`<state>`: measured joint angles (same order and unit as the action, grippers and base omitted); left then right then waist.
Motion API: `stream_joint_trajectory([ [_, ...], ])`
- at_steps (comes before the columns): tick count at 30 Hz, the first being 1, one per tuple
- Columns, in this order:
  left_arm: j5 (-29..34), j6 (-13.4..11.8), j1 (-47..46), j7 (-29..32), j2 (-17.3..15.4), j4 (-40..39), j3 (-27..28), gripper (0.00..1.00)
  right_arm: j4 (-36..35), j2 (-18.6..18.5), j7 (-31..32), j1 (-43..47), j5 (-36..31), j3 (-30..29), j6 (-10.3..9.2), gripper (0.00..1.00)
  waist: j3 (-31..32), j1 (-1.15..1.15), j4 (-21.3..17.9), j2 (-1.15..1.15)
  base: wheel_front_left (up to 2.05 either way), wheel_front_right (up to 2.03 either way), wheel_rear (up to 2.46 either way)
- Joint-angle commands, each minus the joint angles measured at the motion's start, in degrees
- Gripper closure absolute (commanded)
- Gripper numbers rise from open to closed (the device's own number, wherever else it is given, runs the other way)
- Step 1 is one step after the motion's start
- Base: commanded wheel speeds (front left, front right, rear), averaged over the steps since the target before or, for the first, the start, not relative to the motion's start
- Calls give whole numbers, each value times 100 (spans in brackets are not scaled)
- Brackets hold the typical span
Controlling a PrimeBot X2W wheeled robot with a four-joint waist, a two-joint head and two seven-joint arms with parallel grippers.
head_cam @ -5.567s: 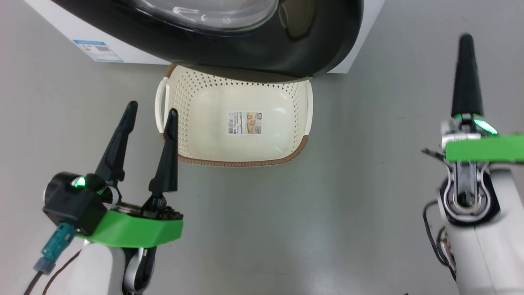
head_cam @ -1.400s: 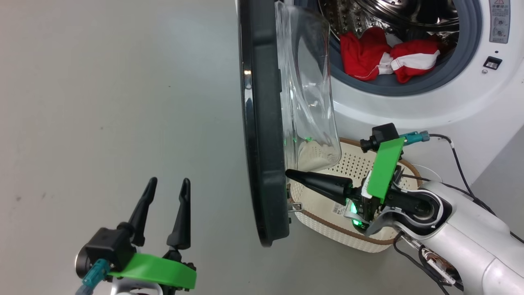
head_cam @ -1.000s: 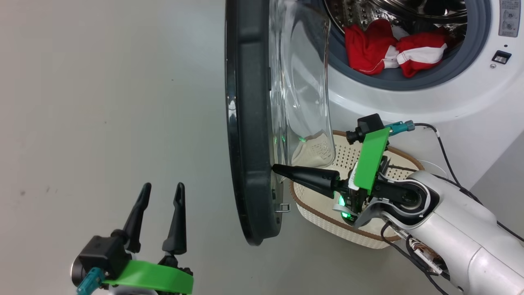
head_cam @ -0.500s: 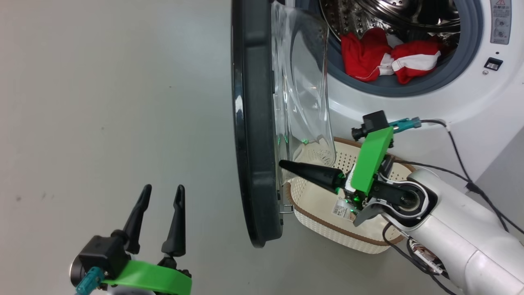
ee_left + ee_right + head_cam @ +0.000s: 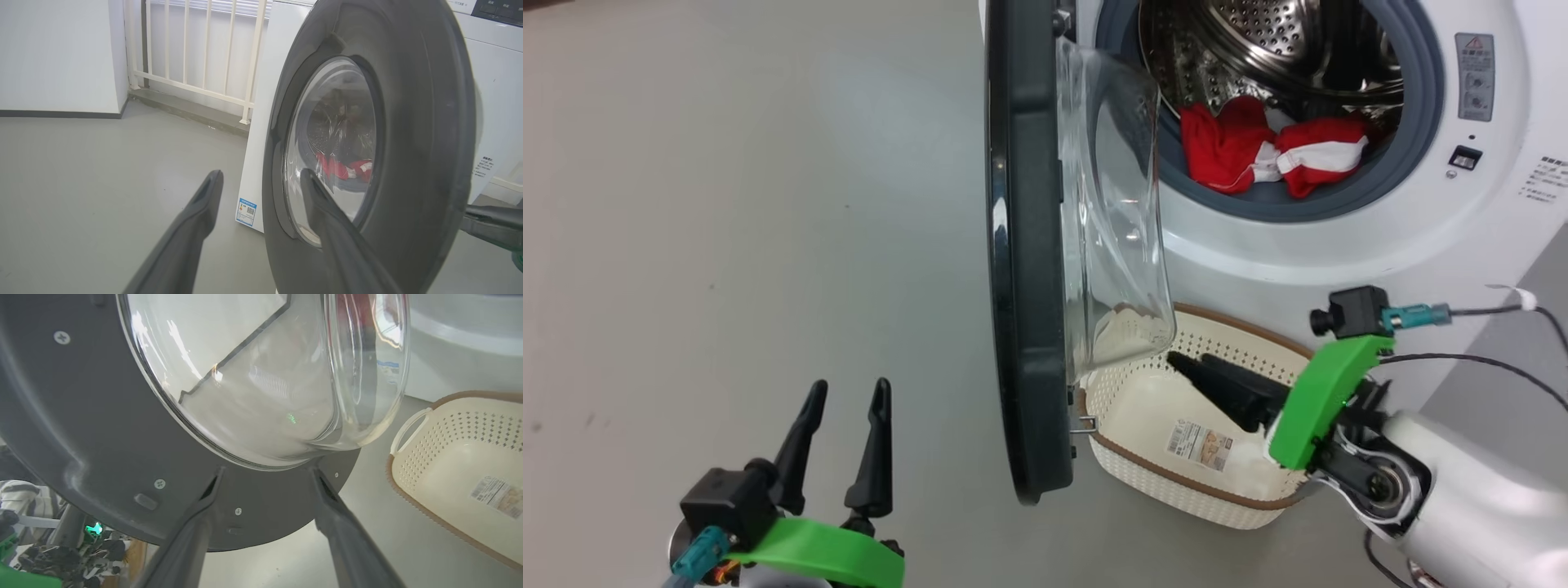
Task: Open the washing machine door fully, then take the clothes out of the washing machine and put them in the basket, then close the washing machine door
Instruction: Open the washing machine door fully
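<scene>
The washing machine point(image 5: 1339, 245) stands at the upper right with its steel drum exposed. The clothes point(image 5: 1225, 151), red with white bands, lie at the drum's front lip and show through the glass point(image 5: 343, 167). The washing machine door point(image 5: 1021, 245) stands swung out, edge-on in the head view, with its glass bowl point(image 5: 1115, 245) facing the machine. The basket point(image 5: 1143, 478) sits on the floor under the opening. My right gripper point(image 5: 1188, 357) hovers open over the basket, pointing at the door's inner face point(image 5: 81, 428). My left gripper point(image 5: 849, 384) is open and holds nothing, on the door's outer side point(image 5: 425, 122).
Bare grey floor point(image 5: 727, 204) stretches left of the door. A white railing point(image 5: 204, 53) and a white wall point(image 5: 53, 53) stand beyond the machine. The machine's side carries a small blue label point(image 5: 246, 210). Cables point(image 5: 1486, 310) trail from my right wrist.
My right gripper has drawn back from the door's lower inner rim to above the basket, and its fingers now show apart. The camera shifted; the door still stands about edge-on. The left gripper moved too.
</scene>
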<state>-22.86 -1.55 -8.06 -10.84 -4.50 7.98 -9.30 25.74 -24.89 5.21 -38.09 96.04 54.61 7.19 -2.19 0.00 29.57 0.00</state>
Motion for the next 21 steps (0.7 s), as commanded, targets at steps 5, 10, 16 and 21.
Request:
stream_joint_trajectory([
  [5, 50, -54, -29, 170, -190, -94, 140, 0, 459, -91, -1019, 96, -1210, 298, 30, 0, 137, 0, -173, 0, 0, 0, 0],
  [10, 74, -77, 59, 208, -273, -147, 128, 0, 1211, 204, -1730, 85, -2200, 345, 30, 0, 197, 0, -286, 0, 0, 0, 0],
  [16, 76, -99, 184, 219, -315, -198, 98, 0, 2070, 630, -2013, 114, -3617, -342, 30, 0, 280, 0, -362, 0, 0, 0, 0],
  [21, 94, -120, 292, 198, -334, -298, 56, 0, 1735, 878, -2019, 547, -5489, -2197, 30, 0, 315, 0, -408, 0, 0, 0, 0],
])
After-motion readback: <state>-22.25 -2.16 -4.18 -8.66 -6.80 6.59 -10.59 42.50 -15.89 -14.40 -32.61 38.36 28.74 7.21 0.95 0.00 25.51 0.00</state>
